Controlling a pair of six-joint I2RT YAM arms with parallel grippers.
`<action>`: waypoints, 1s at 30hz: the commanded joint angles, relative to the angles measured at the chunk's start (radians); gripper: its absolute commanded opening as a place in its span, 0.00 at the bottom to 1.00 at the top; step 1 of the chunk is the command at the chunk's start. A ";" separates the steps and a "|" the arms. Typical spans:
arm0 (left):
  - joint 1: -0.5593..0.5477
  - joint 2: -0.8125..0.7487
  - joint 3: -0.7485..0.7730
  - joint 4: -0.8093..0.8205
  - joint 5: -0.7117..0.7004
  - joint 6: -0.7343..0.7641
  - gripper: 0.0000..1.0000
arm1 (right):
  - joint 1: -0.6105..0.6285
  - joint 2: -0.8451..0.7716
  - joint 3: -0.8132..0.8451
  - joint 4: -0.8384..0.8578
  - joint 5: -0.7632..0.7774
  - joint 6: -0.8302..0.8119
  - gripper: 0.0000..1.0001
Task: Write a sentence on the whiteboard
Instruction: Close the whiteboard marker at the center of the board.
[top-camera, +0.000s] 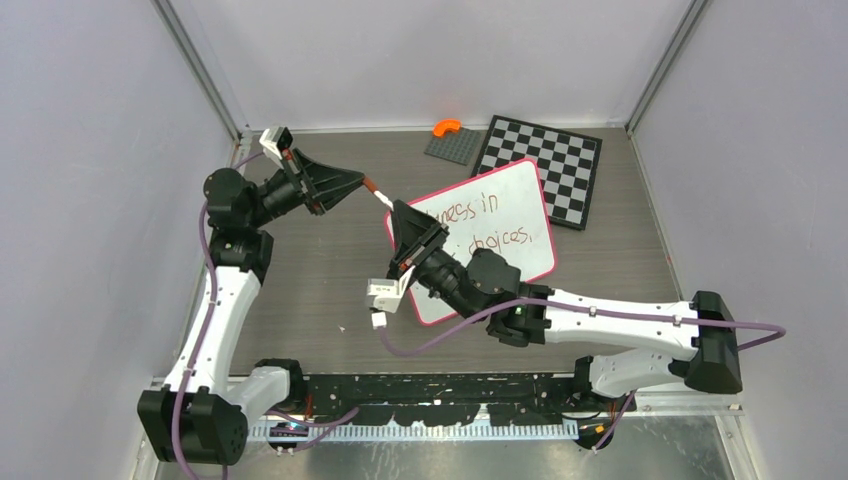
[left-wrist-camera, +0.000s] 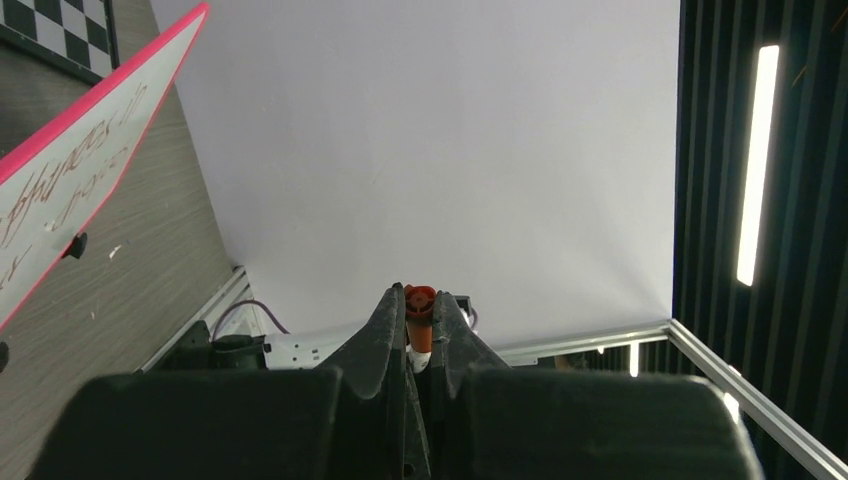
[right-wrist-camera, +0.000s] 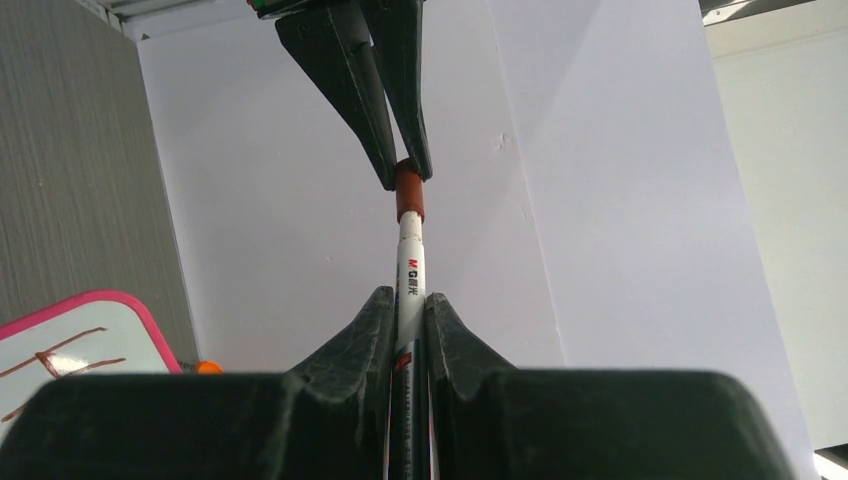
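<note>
Top external: left tool (top-camera: 358, 183) clenched on the red-brown cap (top-camera: 370, 186) of the marker (top-camera: 382, 197). Right tool (top-camera: 398, 210) clenched on its white barrel. Marker spans between the two tools, above the surface (top-camera: 310, 290). Whiteboard (top-camera: 528, 258) lies right of centre, skewed, near-left part under the right arm, chessboard (top-camera: 565, 160) just behind. Sentence (top-camera: 495, 238) partly hidden; "ness in / choices" readable.
</note>
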 joint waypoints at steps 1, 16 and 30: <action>-0.018 -0.035 0.017 0.019 0.012 0.050 0.00 | 0.007 0.025 0.056 0.045 0.051 -0.036 0.00; -0.098 -0.072 0.034 -0.151 0.022 0.217 0.00 | 0.007 0.102 0.009 0.164 0.033 -0.210 0.00; -0.176 -0.076 0.023 -0.150 0.045 0.236 0.00 | 0.005 0.114 -0.001 0.177 0.020 -0.243 0.00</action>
